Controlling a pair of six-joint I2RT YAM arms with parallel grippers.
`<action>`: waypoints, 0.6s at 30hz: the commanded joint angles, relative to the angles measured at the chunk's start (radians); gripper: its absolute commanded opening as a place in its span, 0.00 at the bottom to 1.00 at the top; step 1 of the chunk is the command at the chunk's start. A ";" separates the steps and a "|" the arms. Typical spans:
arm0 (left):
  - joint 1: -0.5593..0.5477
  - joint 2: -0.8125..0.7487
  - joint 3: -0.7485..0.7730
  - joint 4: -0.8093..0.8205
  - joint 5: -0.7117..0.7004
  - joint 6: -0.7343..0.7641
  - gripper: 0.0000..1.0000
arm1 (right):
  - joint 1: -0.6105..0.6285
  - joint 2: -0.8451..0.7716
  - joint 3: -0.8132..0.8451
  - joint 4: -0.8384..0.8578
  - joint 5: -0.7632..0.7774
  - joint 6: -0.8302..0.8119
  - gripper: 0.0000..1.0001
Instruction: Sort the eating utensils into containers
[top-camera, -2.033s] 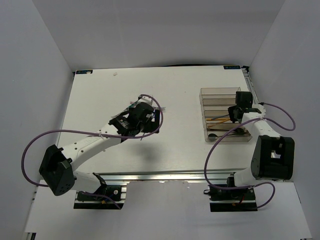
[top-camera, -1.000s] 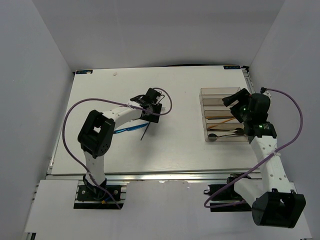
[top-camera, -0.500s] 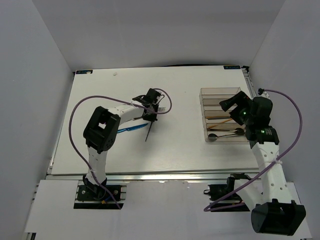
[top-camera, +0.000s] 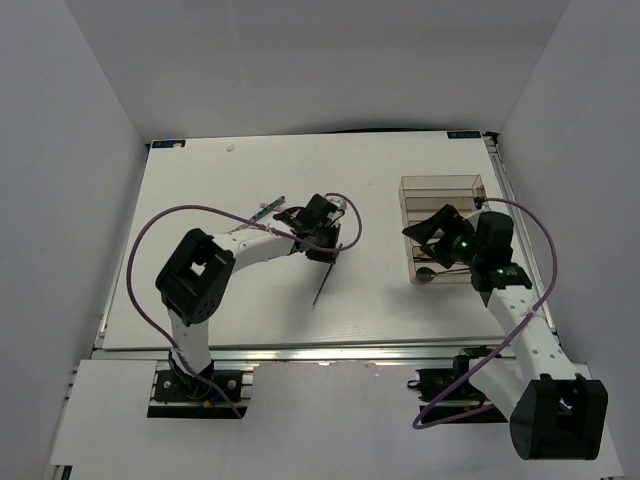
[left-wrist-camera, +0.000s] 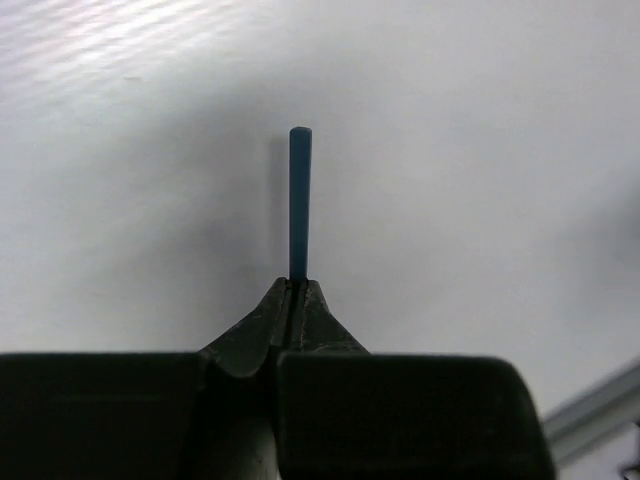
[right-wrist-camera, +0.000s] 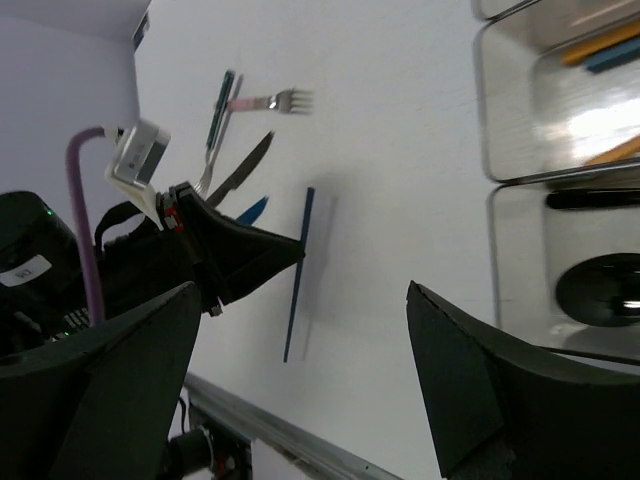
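Blue stick (left-wrist-camera: 300, 200) clamped mid-length in left gripper (left-wrist-camera: 297, 285) — likely for handover to right gripper — right gripper (right-wrist-camera: 300, 390) spread apart.

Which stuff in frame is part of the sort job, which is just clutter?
Job: blue utensil in left gripper; loose fork and knife; divided tray; black spoon inside it.
Not job: purple cables; aluminium rail.
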 joint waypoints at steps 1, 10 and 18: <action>-0.047 -0.133 -0.003 0.087 0.120 -0.058 0.00 | 0.061 -0.003 0.003 0.162 -0.074 0.033 0.88; -0.138 -0.188 0.006 0.230 0.246 -0.161 0.00 | 0.193 0.108 -0.021 0.191 0.059 0.113 0.78; -0.161 -0.181 0.021 0.282 0.277 -0.190 0.00 | 0.282 0.207 0.000 0.242 0.068 0.132 0.67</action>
